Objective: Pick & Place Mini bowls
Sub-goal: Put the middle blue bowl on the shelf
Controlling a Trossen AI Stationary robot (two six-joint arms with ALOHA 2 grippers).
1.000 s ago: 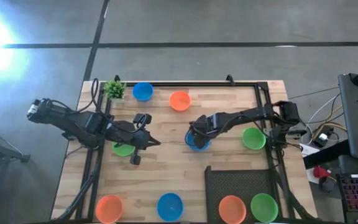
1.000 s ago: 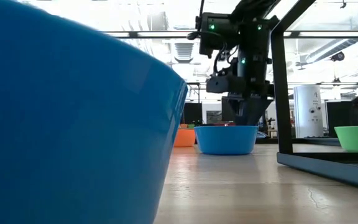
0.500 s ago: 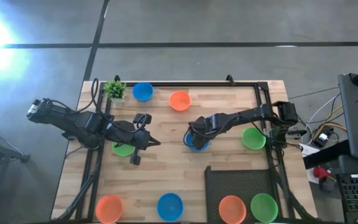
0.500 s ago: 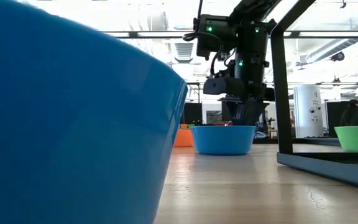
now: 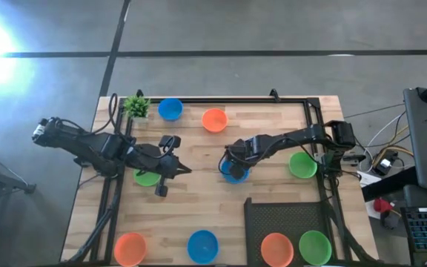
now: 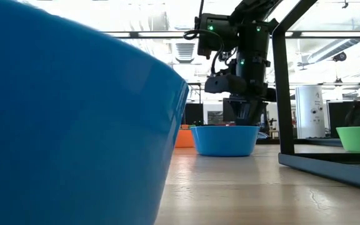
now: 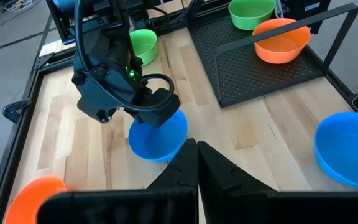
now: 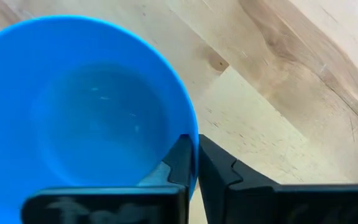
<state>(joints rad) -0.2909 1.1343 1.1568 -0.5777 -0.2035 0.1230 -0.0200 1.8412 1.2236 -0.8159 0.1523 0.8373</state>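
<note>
My right gripper (image 5: 232, 163) stands over a blue mini bowl (image 5: 235, 173) at the table's middle and is shut on its rim. The bowl rests on the wood in the low view (image 6: 225, 139). My left gripper (image 5: 178, 169) is shut and holds nothing. It hangs just right of a green mini bowl (image 5: 146, 177). Its shut fingers (image 7: 196, 163) point toward the blue bowl (image 7: 160, 134). My right gripper pinches the blue bowl's rim (image 8: 190, 144) on its far side. One finger (image 8: 180, 163) is inside the bowl and the other (image 8: 215, 167) is outside. The fingers come from above, pointing down. The bowl's bottom sits on the table.
Other mini bowls lie around: blue (image 5: 170, 109) and orange (image 5: 214, 119) at the back, green (image 5: 302, 165) at the right, orange (image 5: 130, 248) and blue (image 5: 203, 245) at the front. A black perforated tray (image 5: 284, 217) carries an orange and a green one. A small plant (image 5: 136, 106) stands at the back left.
My right gripper has shifted a little toward the table's left edge and has shut on the blue bowl's rim. The bowl has slid slightly with it, still on the table.
</note>
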